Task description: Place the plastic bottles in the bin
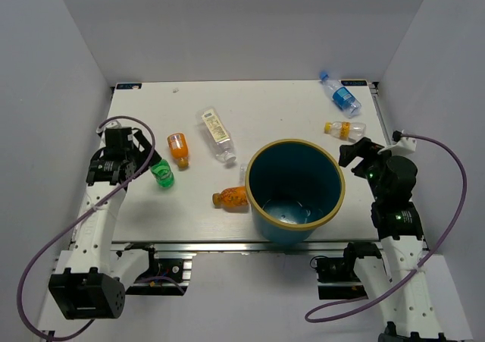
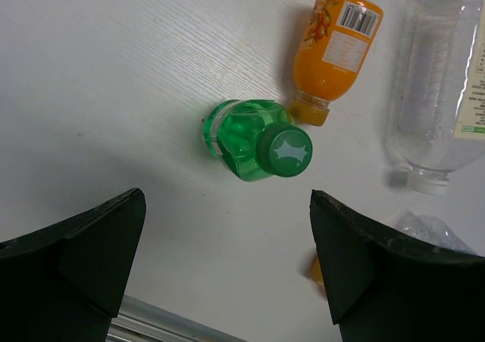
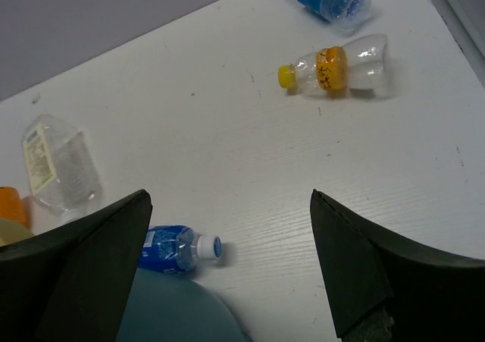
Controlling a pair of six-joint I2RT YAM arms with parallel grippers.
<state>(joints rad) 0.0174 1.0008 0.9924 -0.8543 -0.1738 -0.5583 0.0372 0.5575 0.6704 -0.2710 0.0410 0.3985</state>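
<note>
Top external gives me the table [image 1: 265, 107], with the bin [image 1: 295, 141] at its near edge. On the table to the bin's left are the cream-labelled bottle [image 1: 216, 133], the orange bottles [image 1: 178, 149] and the green bottle [image 1: 161, 175]. The yellow-capped bottle [image 1: 345, 130] lies beyond the bin's right side. My left gripper [image 1: 144, 156] is spread wide beside the green bottle, and the right gripper [image 1: 356, 154] is spread wide too, both empty.

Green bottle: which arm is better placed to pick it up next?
Left. The open left gripper hovers beside the green bottle, which its wrist view shows centred just ahead of its jaws. The right gripper is on the far side of the bin.
</note>
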